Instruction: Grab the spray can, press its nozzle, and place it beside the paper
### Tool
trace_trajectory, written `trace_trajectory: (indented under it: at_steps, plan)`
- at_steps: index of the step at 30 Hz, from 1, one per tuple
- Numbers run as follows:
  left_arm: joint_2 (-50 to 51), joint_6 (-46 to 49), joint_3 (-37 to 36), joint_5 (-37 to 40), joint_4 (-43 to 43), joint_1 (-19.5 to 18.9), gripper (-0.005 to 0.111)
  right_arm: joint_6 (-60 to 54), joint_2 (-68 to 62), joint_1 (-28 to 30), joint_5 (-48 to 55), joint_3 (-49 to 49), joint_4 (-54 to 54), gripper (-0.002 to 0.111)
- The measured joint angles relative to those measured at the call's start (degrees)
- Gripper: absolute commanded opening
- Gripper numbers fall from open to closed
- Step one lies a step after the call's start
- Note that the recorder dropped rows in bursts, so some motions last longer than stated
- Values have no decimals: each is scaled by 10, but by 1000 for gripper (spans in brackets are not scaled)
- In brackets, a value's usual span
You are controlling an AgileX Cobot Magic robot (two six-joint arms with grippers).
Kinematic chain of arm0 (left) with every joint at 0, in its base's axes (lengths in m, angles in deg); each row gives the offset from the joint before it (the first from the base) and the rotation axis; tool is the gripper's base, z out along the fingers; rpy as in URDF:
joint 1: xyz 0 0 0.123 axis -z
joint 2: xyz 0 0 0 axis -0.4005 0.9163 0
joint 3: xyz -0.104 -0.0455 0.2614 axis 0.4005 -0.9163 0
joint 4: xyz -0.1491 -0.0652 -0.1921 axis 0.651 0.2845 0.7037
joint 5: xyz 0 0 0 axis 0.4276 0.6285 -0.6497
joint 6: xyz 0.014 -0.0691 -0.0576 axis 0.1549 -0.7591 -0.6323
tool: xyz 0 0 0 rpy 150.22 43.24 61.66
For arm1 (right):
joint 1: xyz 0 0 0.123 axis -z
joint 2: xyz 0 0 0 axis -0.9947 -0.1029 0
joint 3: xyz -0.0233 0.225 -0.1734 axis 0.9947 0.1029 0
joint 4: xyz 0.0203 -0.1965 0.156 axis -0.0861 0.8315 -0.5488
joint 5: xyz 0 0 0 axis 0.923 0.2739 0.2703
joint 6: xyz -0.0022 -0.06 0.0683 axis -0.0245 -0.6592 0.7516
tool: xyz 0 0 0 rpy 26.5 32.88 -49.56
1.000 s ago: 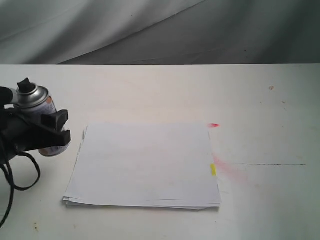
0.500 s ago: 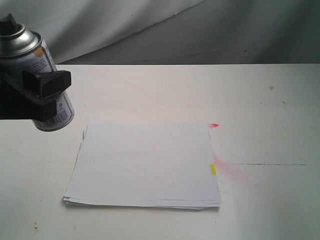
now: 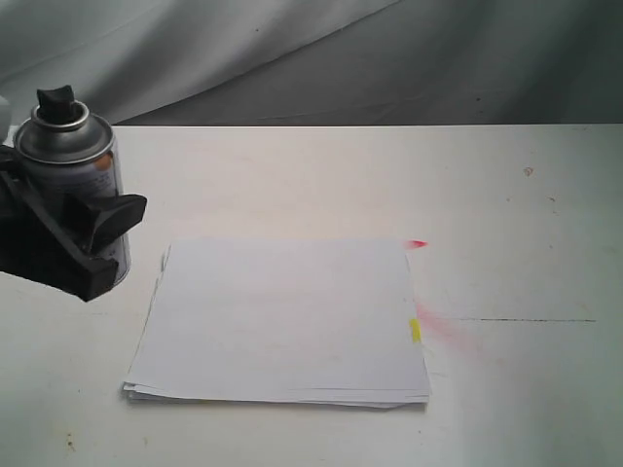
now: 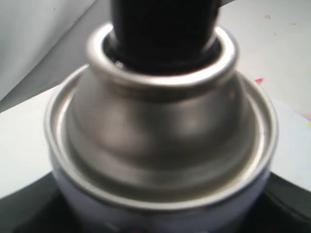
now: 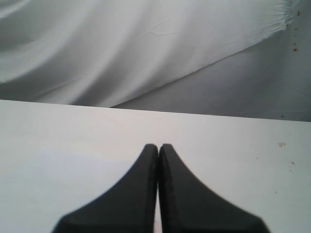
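At the table's [image 3: 321, 175] nine o'clock edge in the exterior view, your left gripper [image 3: 105, 249] clamps the spray can [image 3: 66, 161]. Its black fingers [image 3: 115, 214] are closed across the lower body while the silver shoulder and the black nozzle [image 3: 55, 101] rise clear above them. The can stands upright. Its base is clear of the table, held up by the gripper. Nothing touches the nozzle.

From the left wrist camera, the can's domed top [image 4: 160, 141] fills the picture, blurred. The nozzle [image 4: 163, 24] sits in its metal collar, and dark gripper parts show on either side of the body.

The paper [image 3: 282, 321] lies flat near the table's middle, a thin stack with uneven edges. The can is just off its ten o'clock corner and apart from it. A small yellow tab [image 3: 415, 330] marks the stack's three o'clock edge, with a pale pink smear [image 3: 448, 333] on the table just beside it. A red spot [image 3: 417, 243] sits at the stack's two o'clock corner. A thin dark line [image 3: 526, 319] runs on toward the table's three o'clock side.

Your right gripper [image 5: 158, 146] shows only in its own wrist view, its two black fingers [image 5: 141, 184] pressed together on nothing, above bare white table. Grey-white creased cloth [image 3: 292, 49] hangs behind the table's twelve o'clock edge.
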Motion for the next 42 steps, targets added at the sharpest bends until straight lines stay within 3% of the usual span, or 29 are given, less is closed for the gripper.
trace_trajectory:
  at_steps: [6, 10, 15, 18, 27, 42]
  plan:
    - [23, -312, 10, 39, -330, 61, 0, 0, 0, 0, 0, 0, 0, 0]
    - [71, -502, 29, 179, -528, 116, 0, 0, 0, 0, 0, 0, 0, 0]
    - [204, -630, 56, 372, -720, 251, 0, 0, 0, 0, 0, 0, 0, 0]
    - [277, -644, 60, 439, -760, 284, 0, 0, 0, 0, 0, 0, 0, 0]
    - [456, -717, 62, 507, -798, 289, 0, 0, 0, 0, 0, 0, 0, 0]
    - [470, -757, 62, 514, -825, 289, 0, 0, 0, 0, 0, 0, 0, 0]
